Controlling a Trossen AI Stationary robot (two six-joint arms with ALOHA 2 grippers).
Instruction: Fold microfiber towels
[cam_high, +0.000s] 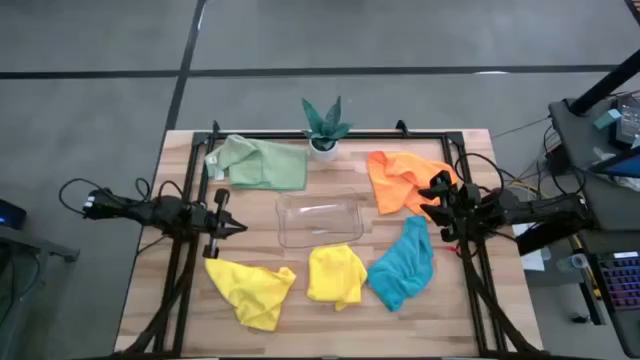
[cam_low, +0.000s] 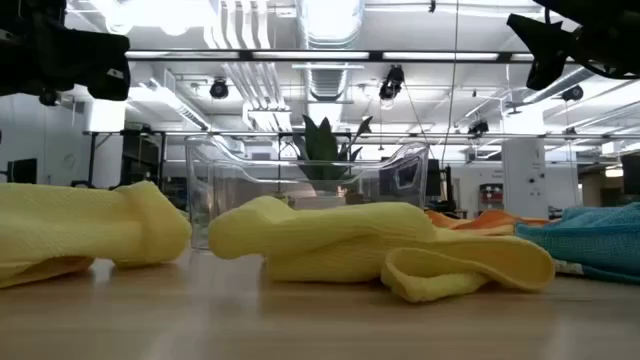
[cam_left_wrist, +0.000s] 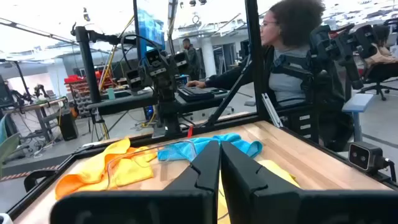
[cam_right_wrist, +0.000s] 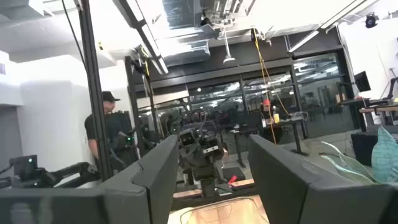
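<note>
Five microfiber towels lie crumpled on the wooden table: pale green (cam_high: 258, 162) at the far left, orange (cam_high: 398, 180) at the far right, teal-blue (cam_high: 405, 262) at the near right, and two yellow ones (cam_high: 250, 290) (cam_high: 335, 275) along the near side. My left gripper (cam_high: 236, 228) is shut and hovers at the table's left, pointing right, clear of the towels. My right gripper (cam_high: 433, 198) stands open at the right, raised over the orange towel's right edge, with nothing between its fingers (cam_right_wrist: 213, 149).
A clear plastic tray (cam_high: 320, 218) sits in the table's middle. A small potted plant (cam_high: 324, 125) stands at the far edge. A black frame (cam_high: 190, 250) runs along the table's sides. A person sits at a desk beyond the right side (cam_left_wrist: 292, 50).
</note>
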